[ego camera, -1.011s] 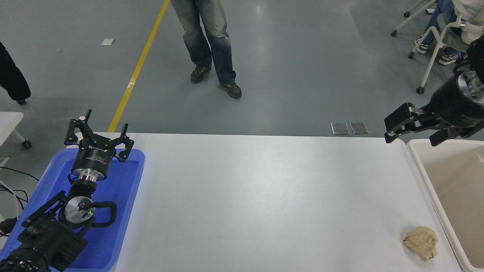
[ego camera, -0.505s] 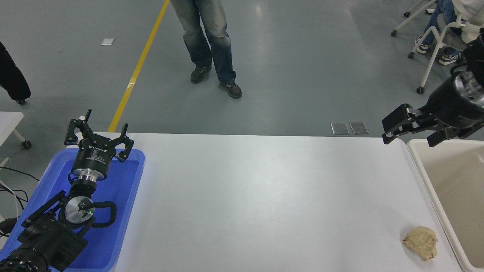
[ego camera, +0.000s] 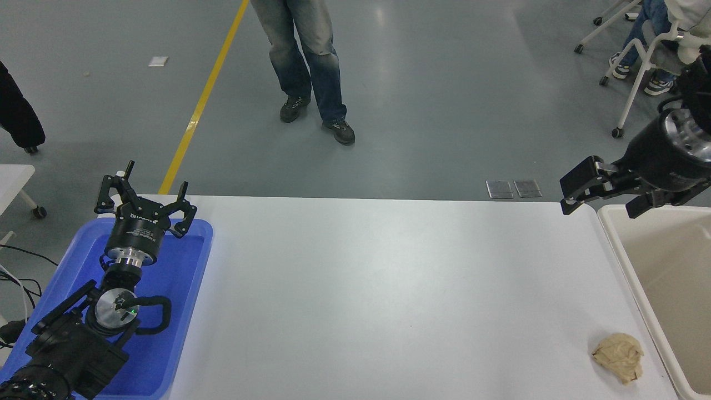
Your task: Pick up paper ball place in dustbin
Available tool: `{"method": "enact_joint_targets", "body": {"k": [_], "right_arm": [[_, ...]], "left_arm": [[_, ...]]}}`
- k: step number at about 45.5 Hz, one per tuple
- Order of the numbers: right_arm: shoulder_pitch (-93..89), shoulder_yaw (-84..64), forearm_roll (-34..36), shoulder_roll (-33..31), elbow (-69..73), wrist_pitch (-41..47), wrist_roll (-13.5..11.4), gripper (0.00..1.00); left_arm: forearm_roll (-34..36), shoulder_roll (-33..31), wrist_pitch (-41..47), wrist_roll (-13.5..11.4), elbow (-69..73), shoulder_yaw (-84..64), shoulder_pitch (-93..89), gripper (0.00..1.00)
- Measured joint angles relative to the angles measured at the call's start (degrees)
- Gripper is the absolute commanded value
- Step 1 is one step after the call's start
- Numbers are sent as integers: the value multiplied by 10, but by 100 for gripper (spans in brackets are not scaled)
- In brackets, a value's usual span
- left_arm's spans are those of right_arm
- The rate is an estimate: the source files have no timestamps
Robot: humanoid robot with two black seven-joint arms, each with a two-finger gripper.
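Observation:
The tan, crumpled paper ball [ego camera: 618, 355] lies on the white table [ego camera: 389, 300] near its front right corner, just left of the dustbin. Only part of the cream-white dustbin [ego camera: 617, 247] shows at the right edge, with beige inner walls. My right gripper [ego camera: 601, 206] hangs open and holds nothing, above the table's far right corner and the dustbin's far rim, well behind the ball. At the lower left, my left gripper [ego camera: 145, 191] is parked open over a blue tray.
A blue plastic tray [ego camera: 183, 289] sits at the table's left end under the left arm. A person's legs [ego camera: 308, 61] stand on the grey floor beyond the table. Wheeled chairs [ego camera: 639, 61] and a seated person are at the top right.
My right gripper has barely moved near the table's far right corner. The paper ball and the left arm have not moved.

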Motion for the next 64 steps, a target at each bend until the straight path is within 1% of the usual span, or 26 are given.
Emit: {"method": "enact_joint_targets", "body": {"k": [32,42,52,64], "right_arm": [[-26,4,-4,-11,-69,0,2,100],[-81,7,-9,-15,-114,-2,2,100],[-161,5,-47,-17,-137,-73,2,100],[-277,9,-80,-17,-147,-197,2,100]], "left_arm": [[0,0,0,0,0,0,0,100],[0,0,0,0,0,0,0,100],[0,0,0,0,0,0,0,100],[0,0,0,0,0,0,0,100]]}}
